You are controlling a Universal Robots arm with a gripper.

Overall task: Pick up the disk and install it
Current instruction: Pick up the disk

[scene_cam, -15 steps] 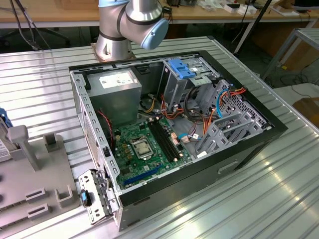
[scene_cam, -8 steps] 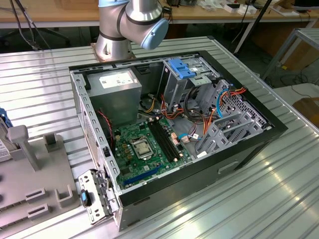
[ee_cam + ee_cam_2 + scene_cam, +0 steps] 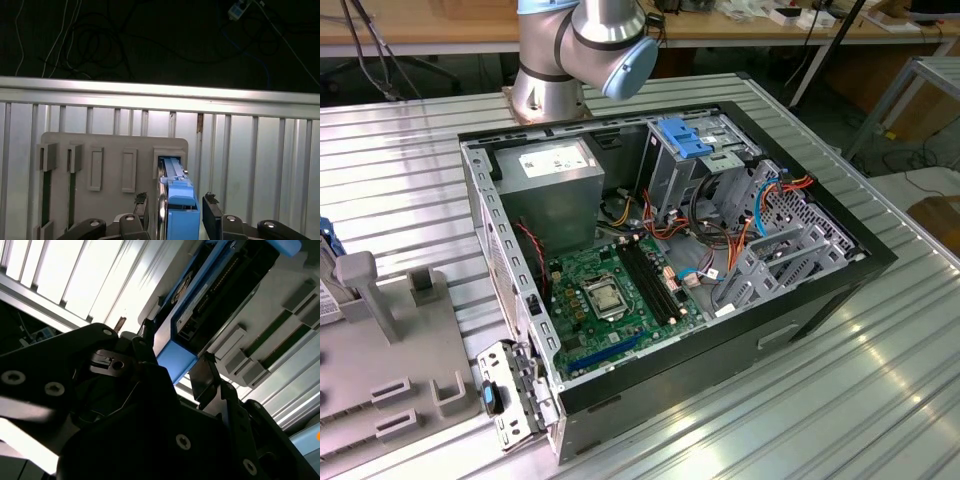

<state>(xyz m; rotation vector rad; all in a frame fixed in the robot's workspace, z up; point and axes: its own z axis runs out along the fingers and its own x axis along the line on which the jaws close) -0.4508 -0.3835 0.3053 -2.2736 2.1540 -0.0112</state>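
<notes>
Disk (image 3: 179,212) stands on edge in a slot of the grey holder rack (image 3: 107,145), at 8 o'clock from the open computer case (image 3: 820,290) in the exterior view. Gripper (image 3: 175,199) straddles it, jaws apart, nothing clamped. Likely rigid, hefty and shock-sensitive, with a slick plastic frame; best pinched across its flat faces. Ribbed aluminium table (image 3: 250,165); wooden workbenches (image 3: 440,30) behind.

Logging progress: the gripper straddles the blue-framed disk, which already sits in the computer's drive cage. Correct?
No. The gripper straddles the disk, but the disk stands in a slot of the grey holder on the slatted table, not in the drive cage, as the first wrist view shows.
</notes>
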